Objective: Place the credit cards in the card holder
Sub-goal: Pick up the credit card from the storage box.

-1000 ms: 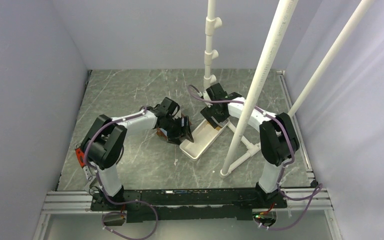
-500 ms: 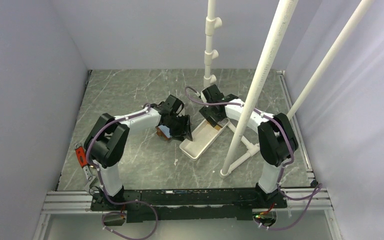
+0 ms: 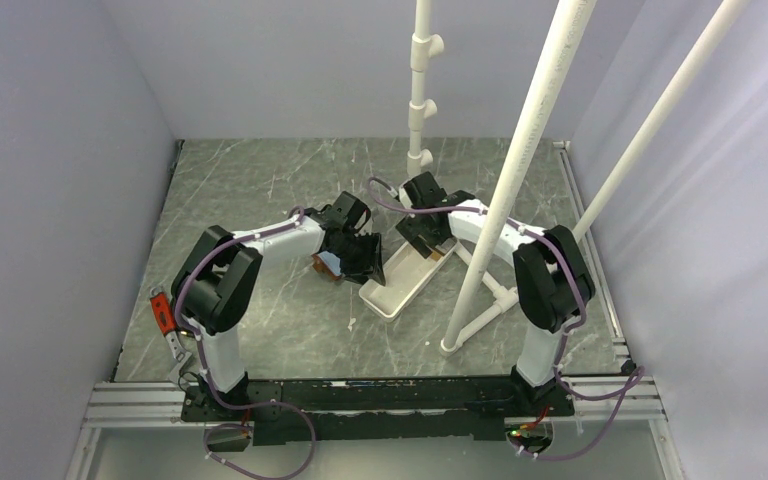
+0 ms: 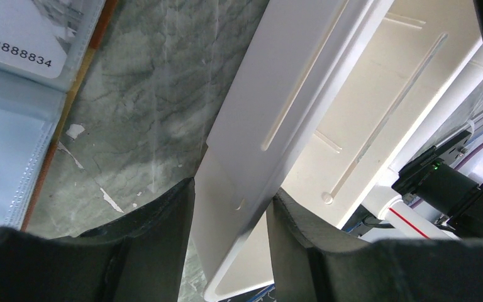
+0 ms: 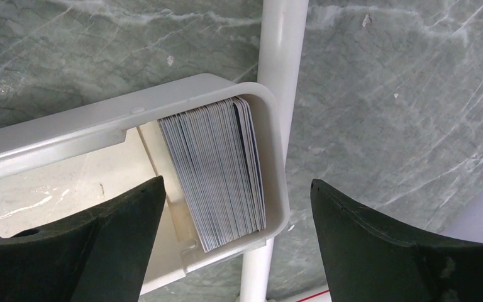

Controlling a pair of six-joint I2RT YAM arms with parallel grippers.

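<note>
The thin, stiff, probably slippery credit cards [image 5: 217,170] stand on edge in the white tray's [image 5: 69,129] far end under the wide-open right end effector [image 5: 236,184], best pinched by their top edges, while the left end effector [image 4: 233,192] is part open astride the tray's wall.

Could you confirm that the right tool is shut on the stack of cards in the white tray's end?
Not quite: the right tool is open, not touching the stack of cards in the white tray's end, as the right wrist view shows.
</note>
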